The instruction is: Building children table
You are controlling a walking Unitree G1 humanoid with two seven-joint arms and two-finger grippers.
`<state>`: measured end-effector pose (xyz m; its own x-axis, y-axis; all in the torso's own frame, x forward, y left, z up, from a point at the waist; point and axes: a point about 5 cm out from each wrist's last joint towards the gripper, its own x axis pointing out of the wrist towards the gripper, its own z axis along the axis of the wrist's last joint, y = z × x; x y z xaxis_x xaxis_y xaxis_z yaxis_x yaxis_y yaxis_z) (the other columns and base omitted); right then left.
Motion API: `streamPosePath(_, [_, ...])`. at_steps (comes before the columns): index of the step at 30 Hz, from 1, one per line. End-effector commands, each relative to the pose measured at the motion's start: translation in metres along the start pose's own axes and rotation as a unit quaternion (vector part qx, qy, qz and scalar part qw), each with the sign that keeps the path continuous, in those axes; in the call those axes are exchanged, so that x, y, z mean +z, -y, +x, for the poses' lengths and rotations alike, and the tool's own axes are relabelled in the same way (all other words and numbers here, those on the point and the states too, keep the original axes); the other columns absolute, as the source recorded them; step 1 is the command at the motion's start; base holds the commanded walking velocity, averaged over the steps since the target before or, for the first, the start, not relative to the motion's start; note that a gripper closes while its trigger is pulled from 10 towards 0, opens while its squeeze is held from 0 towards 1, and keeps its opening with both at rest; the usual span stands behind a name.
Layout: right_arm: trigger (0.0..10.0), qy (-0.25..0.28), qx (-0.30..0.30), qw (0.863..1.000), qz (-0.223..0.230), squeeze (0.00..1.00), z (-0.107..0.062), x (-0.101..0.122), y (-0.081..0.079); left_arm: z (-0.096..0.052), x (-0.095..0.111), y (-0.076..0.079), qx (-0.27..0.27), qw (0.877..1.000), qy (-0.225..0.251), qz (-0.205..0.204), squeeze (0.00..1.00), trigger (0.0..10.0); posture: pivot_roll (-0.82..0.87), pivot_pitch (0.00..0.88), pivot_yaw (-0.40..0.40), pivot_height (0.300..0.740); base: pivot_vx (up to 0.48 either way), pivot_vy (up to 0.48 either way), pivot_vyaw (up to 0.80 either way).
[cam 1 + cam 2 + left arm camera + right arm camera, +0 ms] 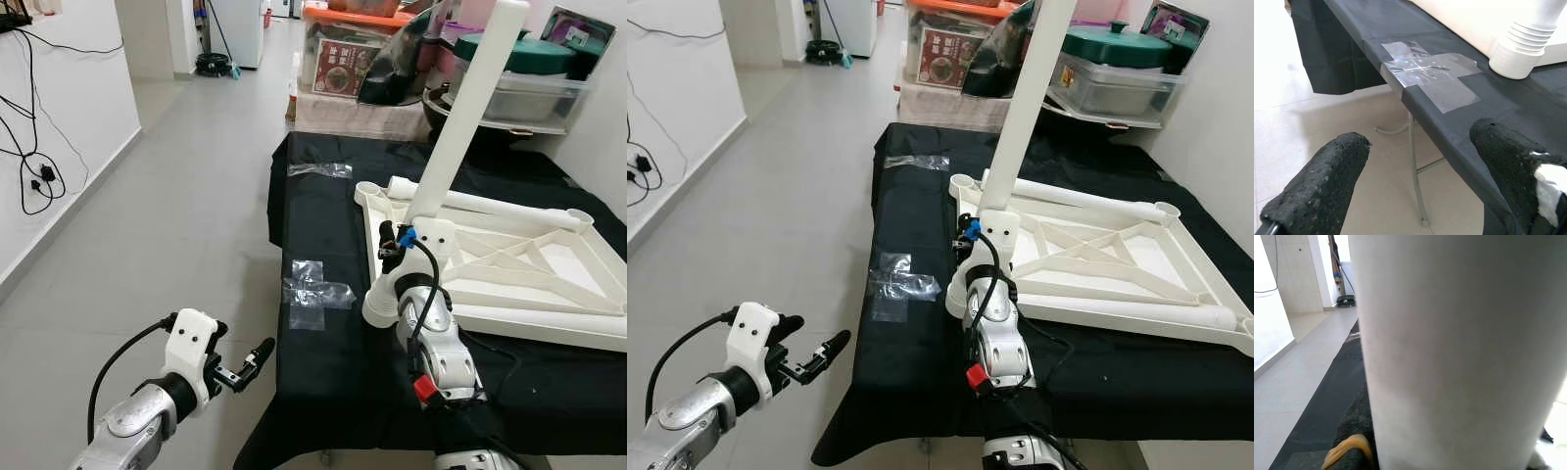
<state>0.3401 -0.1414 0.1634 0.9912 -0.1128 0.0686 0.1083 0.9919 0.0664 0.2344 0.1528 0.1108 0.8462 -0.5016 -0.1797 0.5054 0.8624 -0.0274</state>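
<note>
**Table leg stands up in the corner of the frame**

Table frame [509, 257], white and turned upside down, lies on a black cloth [323, 352] over a folding table. A long white table leg [460, 117] leans up from the near corner socket [384, 304] at the frame's left edge. The right gripper [392, 240] is at the bottom of that leg, right against it. Its fingers are partly visible in the head view. The left gripper [240, 369] hangs in the air past the cloth's left edge, over the floor, with its two black fingers apart and nothing between them. Strips of clear tape lie flat on the cloth between the frame and the cloth's edge. To the left, a wide grey tiled floor [186, 215] runs back to a doorway. Storage boxes [343, 54] sit behind the table, and a white wall [59, 127] with black cables is on the far left.

From the left wrist, the two black fingers [1322, 181] stand wide apart. Beyond them are the cloth's edge, the clear tape [1430, 68], the ribbed white socket [1520, 54], and a thin metal table support [1415, 181] below.

From the right wrist, the white leg [1459, 352] is very close and touches the gripper's dark pad [1354, 431], so the gripper is closed around it.
</note>
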Motion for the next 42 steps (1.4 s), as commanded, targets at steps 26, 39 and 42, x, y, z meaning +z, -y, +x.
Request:
streamPosePath(26, [10.0, 0.039, 0.008, 0.999, 0.009, 1.00, -0.005, 0.015, 0.003, 0.002, -0.005, 0.002, -0.009, 1.000, -0.007, -0.005, 0.00, 10.0, 0.05, 0.000, -0.088, 0.740, 0.000, 0.000, 0.00])
streamPosePath(39, [10.0, 0.052, 0.062, 0.997, 0.002, 1.00, -0.009, 0.025, 0.004, 0.003, -0.007, 0.003, -0.015, 1.000, -0.009, -0.009, 0.00, 10.0, 0.03, 0.000, -0.082, 0.740, 0.000, 0.000, 0.00])
streamPosePath(42, [10.0, 0.045, 0.083, 0.996, -0.006, 1.00, -0.008, 0.024, 0.002, 0.003, -0.007, 0.003, -0.016, 1.000, -0.009, -0.010, 0.00, 10.0, 0.04, 0.000, -0.083, 0.740, 0.000, 0.000, 0.00])
